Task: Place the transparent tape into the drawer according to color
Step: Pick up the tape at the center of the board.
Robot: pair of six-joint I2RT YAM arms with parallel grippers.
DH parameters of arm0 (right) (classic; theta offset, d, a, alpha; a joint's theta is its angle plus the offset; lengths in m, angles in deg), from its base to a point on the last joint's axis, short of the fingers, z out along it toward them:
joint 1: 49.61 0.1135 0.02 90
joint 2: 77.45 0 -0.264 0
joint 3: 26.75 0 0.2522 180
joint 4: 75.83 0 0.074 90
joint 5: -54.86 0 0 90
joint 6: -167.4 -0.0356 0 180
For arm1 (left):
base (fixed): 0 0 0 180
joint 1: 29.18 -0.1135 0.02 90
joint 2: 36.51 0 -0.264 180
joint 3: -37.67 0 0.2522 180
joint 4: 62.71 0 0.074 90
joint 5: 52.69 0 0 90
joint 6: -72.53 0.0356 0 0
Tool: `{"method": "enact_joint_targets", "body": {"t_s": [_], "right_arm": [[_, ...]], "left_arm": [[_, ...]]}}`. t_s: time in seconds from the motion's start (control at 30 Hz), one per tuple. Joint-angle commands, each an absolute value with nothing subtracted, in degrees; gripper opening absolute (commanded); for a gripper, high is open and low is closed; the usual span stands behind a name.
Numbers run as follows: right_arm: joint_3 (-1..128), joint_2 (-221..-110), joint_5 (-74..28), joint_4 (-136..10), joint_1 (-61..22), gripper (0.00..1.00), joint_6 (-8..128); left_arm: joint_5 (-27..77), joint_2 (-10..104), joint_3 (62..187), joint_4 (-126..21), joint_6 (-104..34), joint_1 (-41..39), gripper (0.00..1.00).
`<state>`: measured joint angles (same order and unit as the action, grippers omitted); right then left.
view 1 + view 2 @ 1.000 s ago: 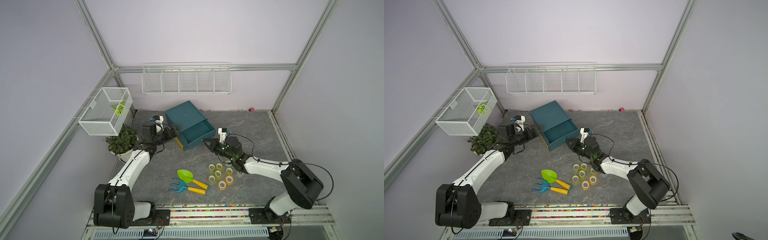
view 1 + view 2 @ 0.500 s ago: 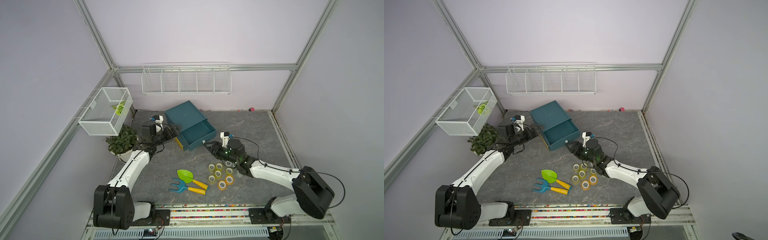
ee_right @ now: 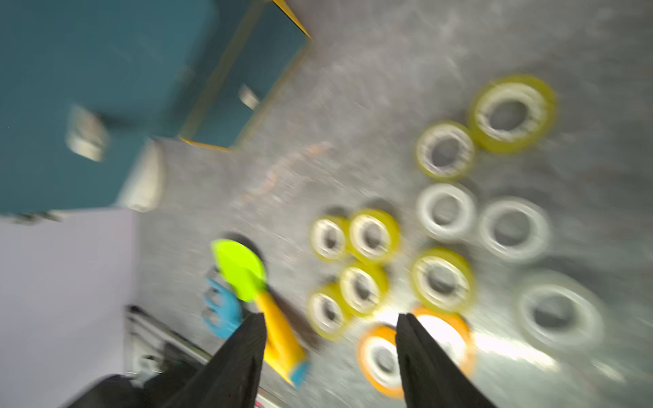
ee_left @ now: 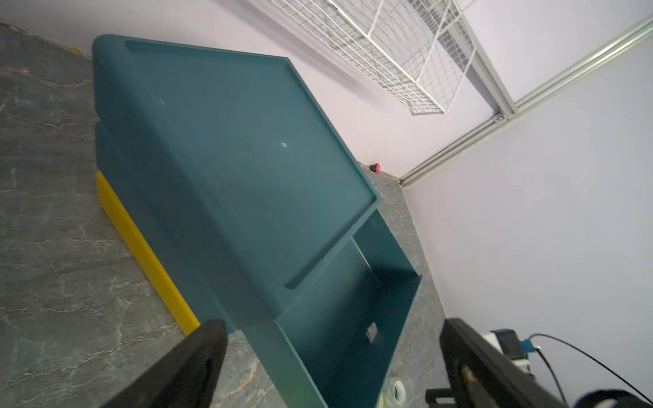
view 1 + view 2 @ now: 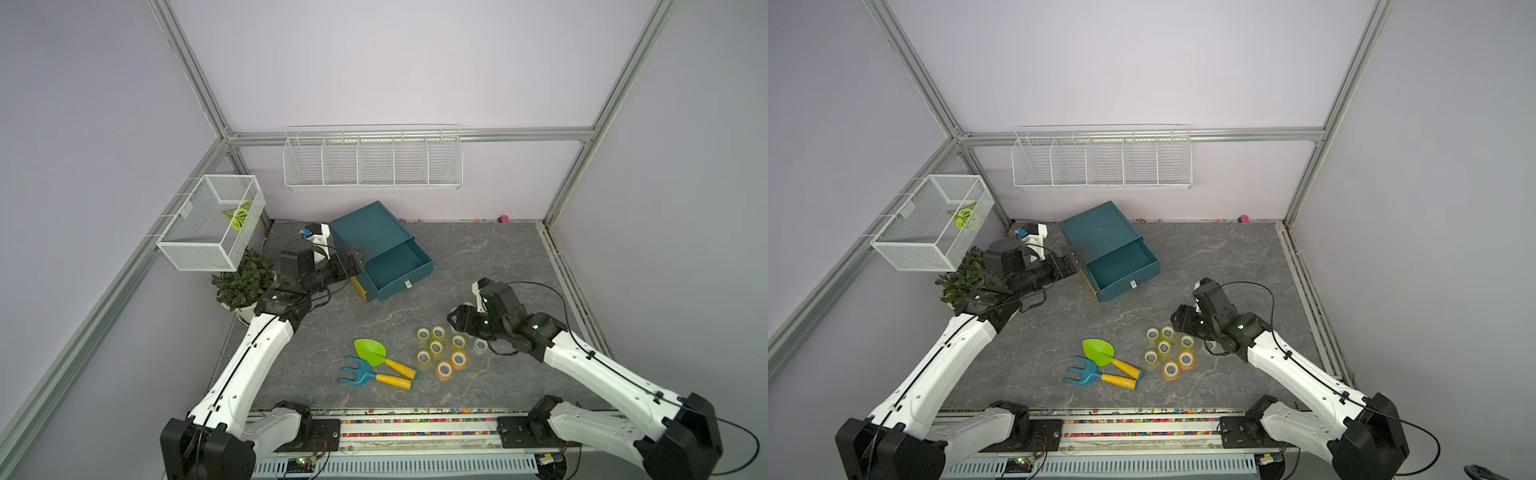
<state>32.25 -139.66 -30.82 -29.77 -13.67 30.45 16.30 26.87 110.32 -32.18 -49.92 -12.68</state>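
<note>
The transparent tape lies as several small rolls on the grey floor: yellow-green ones [image 5: 435, 347] [image 5: 1163, 347] [image 3: 441, 279], orange ones [image 5: 444, 369] [image 3: 380, 356] and clear-whitish ones [image 5: 481, 345] [image 3: 512, 228]. The teal cabinet's top drawer [image 5: 405, 286] [image 5: 1129, 286] [image 4: 395, 303] stands pulled out and looks empty. My right gripper [image 5: 455, 321] [image 5: 1179, 321] [image 3: 331, 318] hovers open over the far side of the rolls, holding nothing. My left gripper [image 5: 359, 258] [image 5: 1076, 257] [image 4: 330, 328] is wide open beside the cabinet's left front corner, touching nothing.
A yellow strip [image 5: 358, 289] [image 4: 141, 247] shows under the cabinet. A green toy shovel [image 5: 370, 353] and a blue rake [image 5: 357, 374] lie left of the rolls. A potted plant [image 5: 243, 282] and a wire basket [image 5: 212, 224] stand at the left wall, a wire shelf [image 5: 372, 160] at the back.
My right gripper was shut at the drawer's front; it has opened and drawn back to the right, over the tape rolls. The left arm has moved too, its gripper only slightly.
</note>
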Motion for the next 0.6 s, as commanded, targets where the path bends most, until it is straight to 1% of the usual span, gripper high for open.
{"method": "enact_joint_targets", "body": {"t_s": [0.0,0.1,0.23,0.37,0.57], "right_arm": [[32.4,-141.9,-32.6,-16.0,-12.9,0.64,38.1],[32.2,-145.2,-32.9,-14.0,-9.3,0.72,40.1],[32.1,-150.3,-35.5,-13.3,-5.1,0.73,40.9],[32.6,-153.1,-38.1,-15.3,-2.9,0.72,40.8],[34.8,-155.7,-33.7,-18.9,2.2,0.74,43.5]], "left_arm": [[15.7,24.2,109.9,-26.1,-49.0,-12.5,1.0],[15.2,20.9,107.5,-26.0,-49.2,-12.6,1.0],[15.0,18.7,105.9,-25.2,-48.8,-12.5,1.0],[14.9,18.5,105.4,-24.0,-48.0,-12.6,1.0],[15.0,18.3,105.0,-23.6,-47.5,-12.5,1.0]]}}
